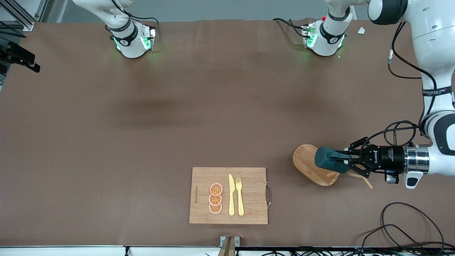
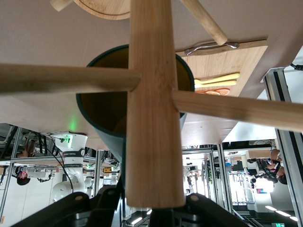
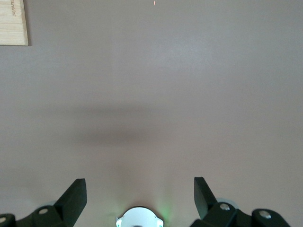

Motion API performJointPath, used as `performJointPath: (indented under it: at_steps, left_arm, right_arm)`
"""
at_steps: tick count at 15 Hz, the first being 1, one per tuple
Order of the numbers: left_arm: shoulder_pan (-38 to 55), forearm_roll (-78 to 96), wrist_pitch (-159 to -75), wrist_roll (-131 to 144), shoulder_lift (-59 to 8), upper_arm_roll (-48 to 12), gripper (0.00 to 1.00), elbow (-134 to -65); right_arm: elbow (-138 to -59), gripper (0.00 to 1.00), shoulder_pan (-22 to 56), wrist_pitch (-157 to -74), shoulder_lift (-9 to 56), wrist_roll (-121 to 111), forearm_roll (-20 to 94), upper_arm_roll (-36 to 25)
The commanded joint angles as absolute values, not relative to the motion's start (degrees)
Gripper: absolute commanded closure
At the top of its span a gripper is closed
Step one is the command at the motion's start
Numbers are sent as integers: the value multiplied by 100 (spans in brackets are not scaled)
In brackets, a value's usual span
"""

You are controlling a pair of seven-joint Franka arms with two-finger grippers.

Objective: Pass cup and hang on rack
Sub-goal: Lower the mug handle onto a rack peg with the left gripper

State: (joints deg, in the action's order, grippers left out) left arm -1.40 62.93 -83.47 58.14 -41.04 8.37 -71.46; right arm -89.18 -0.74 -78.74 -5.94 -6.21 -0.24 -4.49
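My left gripper (image 1: 343, 158) is shut on the dark teal cup (image 1: 330, 160) and holds it on its side over the oval base of the wooden rack (image 1: 306, 159). A thin peg (image 1: 367, 182) sticks out under the gripper. In the left wrist view the rack's post (image 2: 151, 118) and crossing pegs fill the frame. The cup (image 2: 102, 111) shows past the post, with its ochre inside facing the camera. My left gripper (image 2: 144, 208) is partly hidden by the post. My right gripper (image 3: 139, 189) is open and empty, high over bare table near its own base. It is at the far left edge of the front view.
A bamboo cutting board (image 1: 250, 177) with a yellow knife (image 1: 231, 195), a fork (image 1: 240, 196) and orange slices (image 1: 215, 198) lies near the table's front edge, toward the right arm's end from the rack. Loose cables (image 1: 408, 227) lie at the front corner by the left arm.
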Motion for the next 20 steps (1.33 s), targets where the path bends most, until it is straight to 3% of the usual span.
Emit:
performJointPath:
  at_steps: [1, 4, 6, 8, 10, 12, 14, 15, 20]
  left_arm:
    - [-176, 6425, -8297, 5739, -4131, 817, 87, -7102]
    - [-176, 6425, -8306, 5774, -4131, 817, 74, -7093]
    - [-176, 6442, -8314, 5844, -4113, 817, 57, -7075]
    - [-176, 6469, -8323, 5871, -4104, 817, 49, -7014]
    - [-176, 6469, -8323, 5888, -4070, 809, 32, -7005]
    - [-158, 6469, -8323, 6029, -4052, 782, 25, -6996]
    - [-132, 6460, -8323, 6038, -3869, 800, 7, -6996]
    - [-97, 6434, -8323, 6047, -3728, 817, 2, -6996]
    - [368, 5699, -8489, 5802, -3279, 853, 2, -6874]
  right_arm:
    - [-9044, 0, -105, -7875, -765, -677, -70, -413]
    - [-9044, 0, -105, -7875, -765, -677, -70, -413]
    - [-9044, 0, -105, -7875, -765, -686, -70, -413]
    - [-9044, 0, -105, -7875, -765, -686, -70, -413]
    - [-9044, 0, -105, -7884, -765, -686, -70, -413]
    - [-9044, 0, -105, -7884, -765, -677, -70, -413]
    - [-9044, 0, -105, -7884, -765, -686, -70, -413]
    - [-9044, 0, -105, -7884, -765, -686, -70, -413]
    - [-9044, 0, -97, -7892, -765, -686, -70, -413]
